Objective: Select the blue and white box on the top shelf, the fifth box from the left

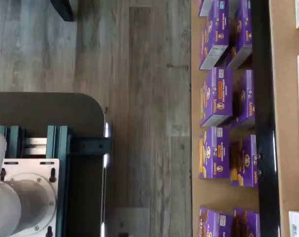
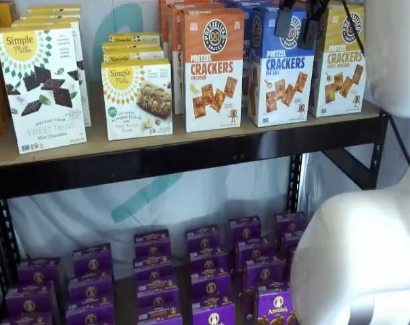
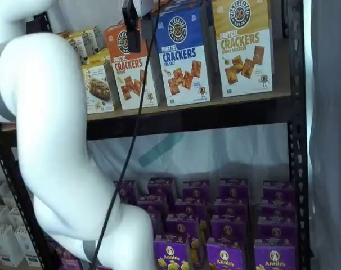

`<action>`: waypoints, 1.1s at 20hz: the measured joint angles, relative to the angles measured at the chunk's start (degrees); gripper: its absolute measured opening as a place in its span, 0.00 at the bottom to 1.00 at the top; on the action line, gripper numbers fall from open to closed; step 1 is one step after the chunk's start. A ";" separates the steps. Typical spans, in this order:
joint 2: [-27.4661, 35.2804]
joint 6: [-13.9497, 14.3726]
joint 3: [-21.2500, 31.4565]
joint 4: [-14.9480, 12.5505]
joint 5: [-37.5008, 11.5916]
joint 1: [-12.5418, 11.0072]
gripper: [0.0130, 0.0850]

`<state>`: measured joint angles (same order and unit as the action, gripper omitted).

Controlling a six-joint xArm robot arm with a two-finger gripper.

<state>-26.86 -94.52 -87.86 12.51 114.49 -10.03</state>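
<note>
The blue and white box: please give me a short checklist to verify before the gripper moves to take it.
1. Blue and white box upright on the top shelf: ok.
2. Gripper open, gap between the fingers in a shelf view: ok.
3. Gripper empty: ok.
4. Fingers around the box: not ok, they hang before its upper part.
5. Free gaps beside the box toward the orange-topped carton and the yellow-topped carton: cannot tell.

Top shelf (image 2: 191, 159) with cracker cartons, blue and white box (image 2: 281, 68) among them
</note>
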 joint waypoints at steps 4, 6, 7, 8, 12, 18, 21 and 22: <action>-0.15 0.48 0.87 -3.34 -1.09 2.12 1.00; -0.17 0.50 1.29 -3.20 -1.44 2.08 1.00; -0.21 0.46 1.48 -2.78 -1.66 1.85 1.00; -0.22 0.40 1.57 -2.17 -1.83 1.53 1.00; -0.10 0.34 1.49 1.74 -2.80 -0.18 1.00; -0.77 1.51 2.12 7.58 -7.15 -1.44 1.00; -0.99 2.05 2.29 9.03 -9.09 -1.49 1.00; -1.05 2.18 2.32 9.64 -9.76 -1.65 1.00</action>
<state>-27.91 -92.34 -85.55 22.15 104.74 -11.68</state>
